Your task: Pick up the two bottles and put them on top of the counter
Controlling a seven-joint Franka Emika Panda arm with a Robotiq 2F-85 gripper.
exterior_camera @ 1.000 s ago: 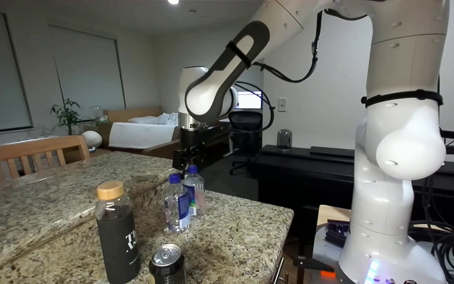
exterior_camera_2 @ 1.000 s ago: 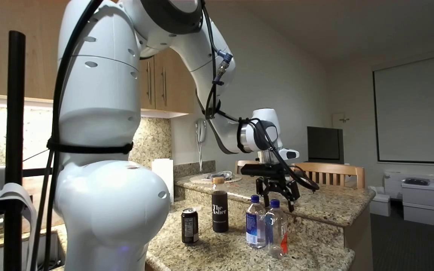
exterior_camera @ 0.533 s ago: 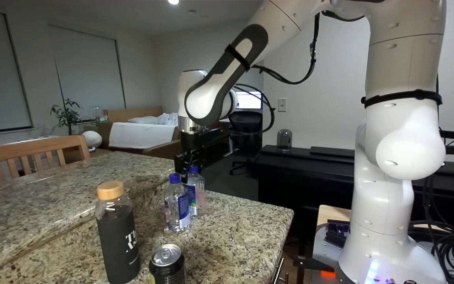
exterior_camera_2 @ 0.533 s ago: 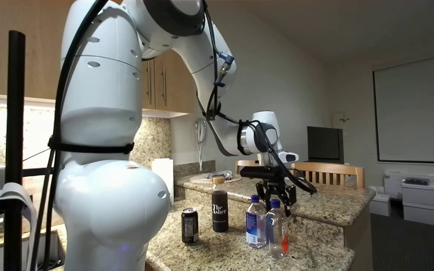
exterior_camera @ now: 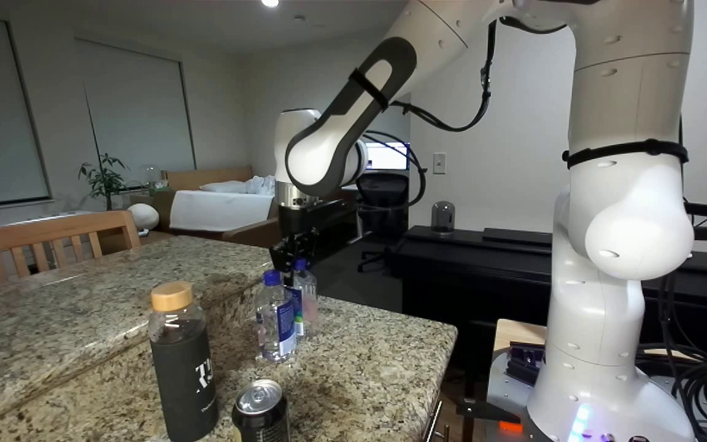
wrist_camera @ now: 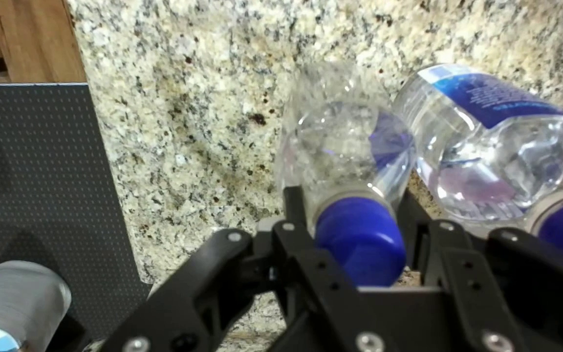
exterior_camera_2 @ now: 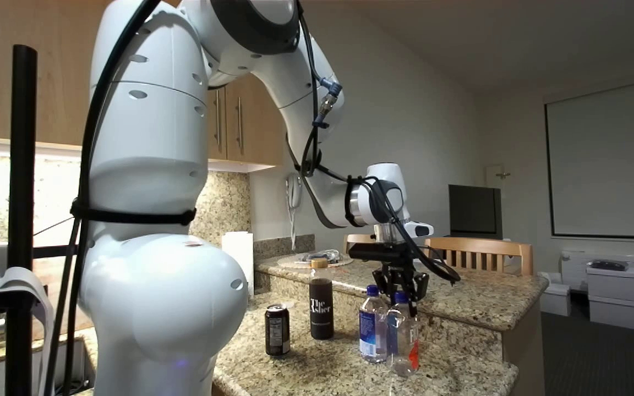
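Note:
Two clear water bottles with blue caps stand close together on the lower granite level. My gripper is down over one bottle, its fingers on both sides of the neck just below the cap; they look shut on it. In an exterior view this bottle still rests on the granite. The second bottle stands right beside it, outside the jaws; an exterior view has this bottle in front, partly hiding the gripped one. The raised counter runs along behind both, a step higher.
A black bottle with a tan cap and a dark can stand on the lower granite level, away from the gripper. A round mat with items lies at the raised counter's far end. A wooden chair stands behind.
The gripper has come down a little and its fingers have drawn together around the bottle's neck. That bottle has shifted very slightly; the second bottle has stayed put.

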